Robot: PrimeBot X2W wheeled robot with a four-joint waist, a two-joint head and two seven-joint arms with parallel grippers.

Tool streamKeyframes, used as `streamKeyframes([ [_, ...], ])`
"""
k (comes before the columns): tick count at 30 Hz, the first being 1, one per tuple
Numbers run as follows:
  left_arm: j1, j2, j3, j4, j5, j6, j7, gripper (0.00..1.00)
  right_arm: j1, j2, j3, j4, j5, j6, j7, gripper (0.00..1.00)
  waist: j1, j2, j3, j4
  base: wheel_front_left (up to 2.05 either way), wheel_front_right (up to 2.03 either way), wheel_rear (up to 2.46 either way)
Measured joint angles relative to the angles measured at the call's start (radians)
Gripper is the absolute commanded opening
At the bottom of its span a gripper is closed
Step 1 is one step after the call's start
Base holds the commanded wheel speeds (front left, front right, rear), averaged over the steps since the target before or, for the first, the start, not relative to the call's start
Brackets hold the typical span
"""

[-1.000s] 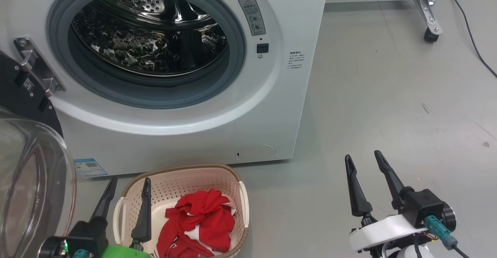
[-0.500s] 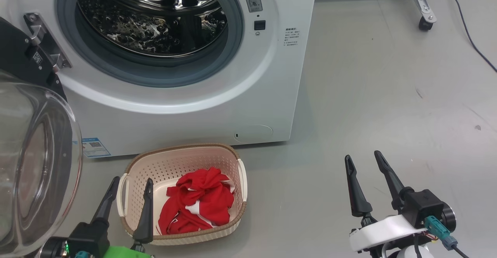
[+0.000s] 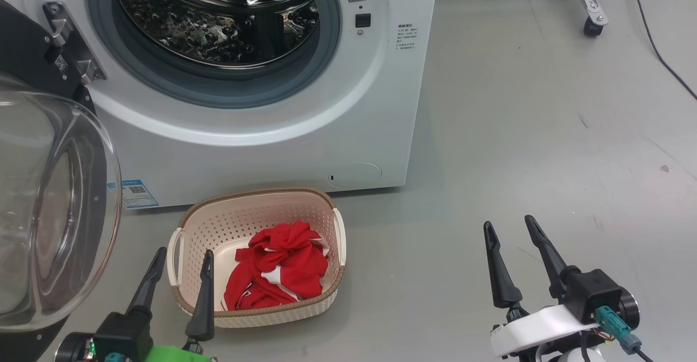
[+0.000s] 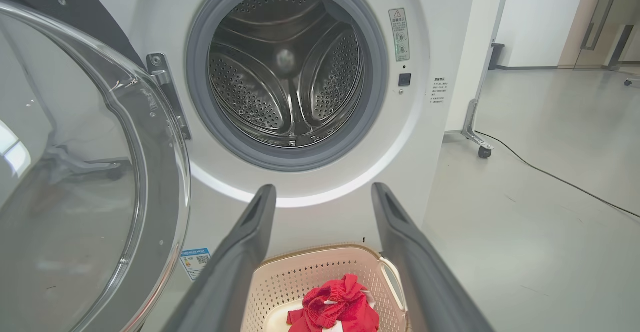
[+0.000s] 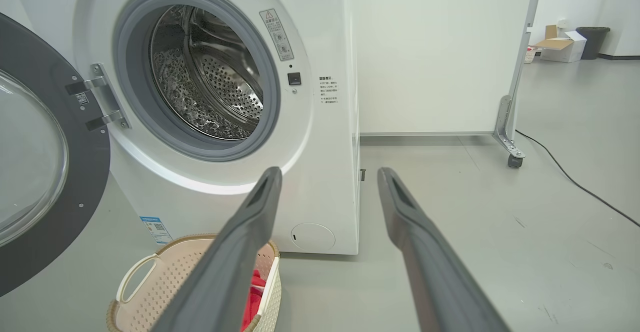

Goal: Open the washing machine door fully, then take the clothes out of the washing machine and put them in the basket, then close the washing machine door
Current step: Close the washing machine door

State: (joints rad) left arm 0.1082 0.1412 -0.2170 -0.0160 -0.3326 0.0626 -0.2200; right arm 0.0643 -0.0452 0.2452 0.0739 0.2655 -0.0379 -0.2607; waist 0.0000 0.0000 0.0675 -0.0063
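The camera has drawn back; the basket (image 3: 256,194) now shows whole, clothes (image 3: 283,269) inside. The left gripper (image 3: 184,252) and right gripper (image 3: 508,222) gape empty; closing the washing machine door (image 3: 49,209), 9 o'clock, seems next.

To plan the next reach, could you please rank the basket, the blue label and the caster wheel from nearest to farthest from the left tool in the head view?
From the left tool:
1. basket, directly beside it, rightward.
2. blue label, ahead, low on the washing machine.
3. caster wheel, far off to the right.
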Motion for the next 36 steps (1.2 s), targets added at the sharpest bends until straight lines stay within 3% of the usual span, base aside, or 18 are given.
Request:
streamKeyframes([
  [21, 0.004, 0.0, -0.002, -0.006, 0.0, 0.004, 0.0, 1.0, 0.002, 0.0, -0.002, 0.001, 0.0, 0.0, 0.0, 1.0, 0.0, 0.0, -0.002, 0.007, -0.03, 0.03, 0.0],
  [36, 0.004, -0.003, -0.011, -0.008, 0.0, 0.004, 0.005, 1.0, 0.006, 0.001, -0.026, -0.002, -0.001, -0.002, 0.0, 1.0, 0.0, 0.0, 0.007, 0.066, 0.0, 0.0, 0.0],
])
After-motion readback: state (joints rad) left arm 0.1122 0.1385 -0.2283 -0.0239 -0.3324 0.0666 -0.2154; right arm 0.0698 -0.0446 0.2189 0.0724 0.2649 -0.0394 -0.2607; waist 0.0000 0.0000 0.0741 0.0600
